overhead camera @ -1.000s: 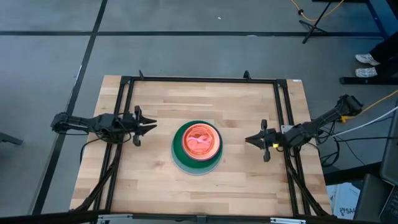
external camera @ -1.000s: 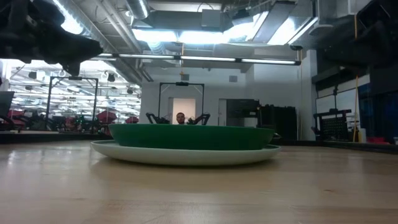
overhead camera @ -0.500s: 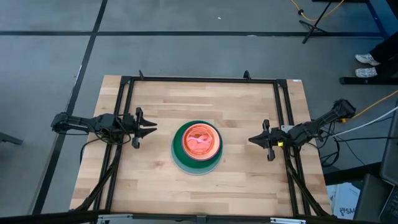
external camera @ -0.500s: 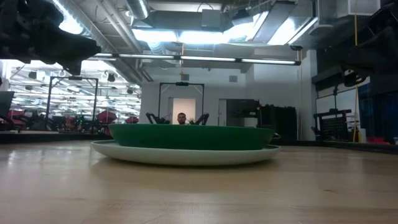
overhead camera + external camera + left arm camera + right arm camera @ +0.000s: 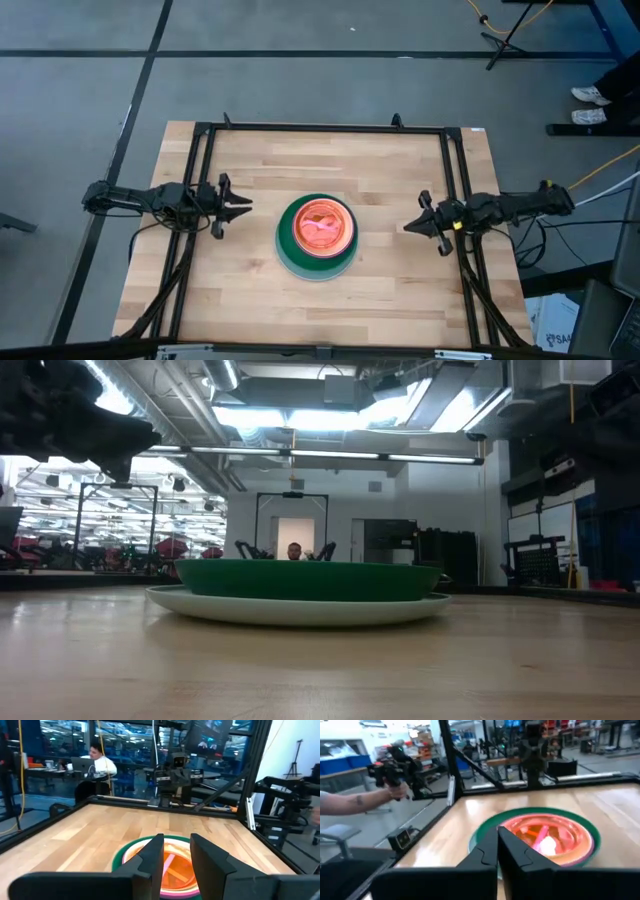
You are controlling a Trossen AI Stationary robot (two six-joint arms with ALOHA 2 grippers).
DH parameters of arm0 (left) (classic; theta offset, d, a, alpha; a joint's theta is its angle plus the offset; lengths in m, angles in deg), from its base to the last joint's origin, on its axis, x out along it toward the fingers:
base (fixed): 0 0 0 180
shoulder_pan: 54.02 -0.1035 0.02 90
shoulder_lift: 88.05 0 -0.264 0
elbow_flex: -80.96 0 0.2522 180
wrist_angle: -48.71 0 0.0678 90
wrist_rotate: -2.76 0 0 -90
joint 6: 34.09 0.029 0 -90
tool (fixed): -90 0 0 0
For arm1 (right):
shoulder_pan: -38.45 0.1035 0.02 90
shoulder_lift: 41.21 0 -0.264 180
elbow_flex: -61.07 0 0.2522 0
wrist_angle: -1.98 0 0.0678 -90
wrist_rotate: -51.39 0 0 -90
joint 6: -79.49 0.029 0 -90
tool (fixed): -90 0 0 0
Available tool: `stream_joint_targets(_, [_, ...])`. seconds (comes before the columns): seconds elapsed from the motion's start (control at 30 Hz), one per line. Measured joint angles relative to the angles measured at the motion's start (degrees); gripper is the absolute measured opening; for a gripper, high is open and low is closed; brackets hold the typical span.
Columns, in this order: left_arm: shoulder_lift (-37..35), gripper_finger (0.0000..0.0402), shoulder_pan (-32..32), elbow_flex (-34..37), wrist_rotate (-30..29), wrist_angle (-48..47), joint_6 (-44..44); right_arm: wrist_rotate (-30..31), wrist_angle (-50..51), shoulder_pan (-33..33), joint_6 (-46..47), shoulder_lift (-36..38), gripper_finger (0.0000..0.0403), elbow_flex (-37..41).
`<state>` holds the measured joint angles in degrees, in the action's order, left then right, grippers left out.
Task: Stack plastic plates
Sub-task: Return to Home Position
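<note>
The plastic plates (image 5: 316, 236) stand in one stack at the table's middle. An orange plate (image 5: 320, 226) lies on top, a dark green rim (image 5: 300, 580) shows around it, and a light blue plate (image 5: 300, 610) is at the bottom, resting on the wood. The plates between are mostly hidden. My left gripper (image 5: 246, 206) hovers left of the stack, narrowly open (image 5: 177, 851). My right gripper (image 5: 407, 228) hovers right of the stack, shut (image 5: 498, 842). Neither touches a plate.
A black metal frame (image 5: 320, 128) runs around the wooden table top (image 5: 250, 300). Bare wood lies on every side of the stack. Beyond the table, a person's forearm (image 5: 365, 800) holds a device, and another person (image 5: 100, 765) sits at a desk.
My right gripper has drawn back a little toward the table's right edge, away from the stack, and its arm has folded lower. The stack has stayed where it was.
</note>
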<state>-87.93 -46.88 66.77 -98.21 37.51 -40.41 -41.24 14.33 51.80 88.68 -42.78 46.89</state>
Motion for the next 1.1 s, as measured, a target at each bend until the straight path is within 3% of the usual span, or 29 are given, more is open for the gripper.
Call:
stream_joint_targets(0.33, [0.0, 0.0089, -1.1, 0.0, -2.9, 0.2, 3.9, -0.5, 0.0, -8.3, -3.4, 1.4, 0.0001, 0.0])
stream_joint_targets(0.5, [0.0, 0.0089, -2.3, 0.0, -0.5, 0.0, 3.1, 1.8, 0.4, -8.5, -3.2, 1.2, 0.0001, 0.0])
stream_joint_targets(1.1, [0.7, 0.0089, -2.4, 0.0, -0.1, -0.2, 2.9, 2.0, 0.5, -8.5, -3.1, 1.2, 0.0001, 0.0])
